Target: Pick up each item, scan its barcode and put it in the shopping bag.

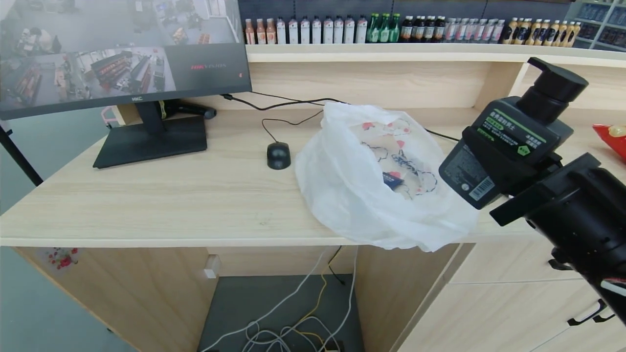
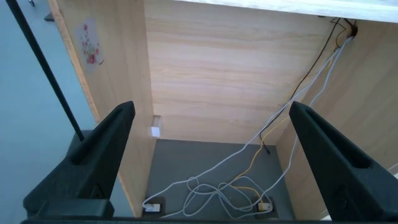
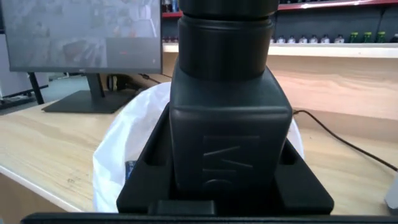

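your right gripper [image 1: 535, 176] is clamped on the black pump bottle [image 1: 508, 146], holding it tilted in the air just right of the white shopping bag [image 1: 352, 205] on the counter [image 1: 195, 195] — barcode [image 1: 481, 188] showing near its base. your left gripper [image 2: 211, 115] hangs low before the counter's open underside, jaws wide apart, above loose cables [image 2: 217, 190].

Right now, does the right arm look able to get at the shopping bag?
Probably yes. The right hand, shut on the black pump bottle, hangs beside the shopping bag, and nothing stands between them. Whether the bag's mouth is open I cannot tell.
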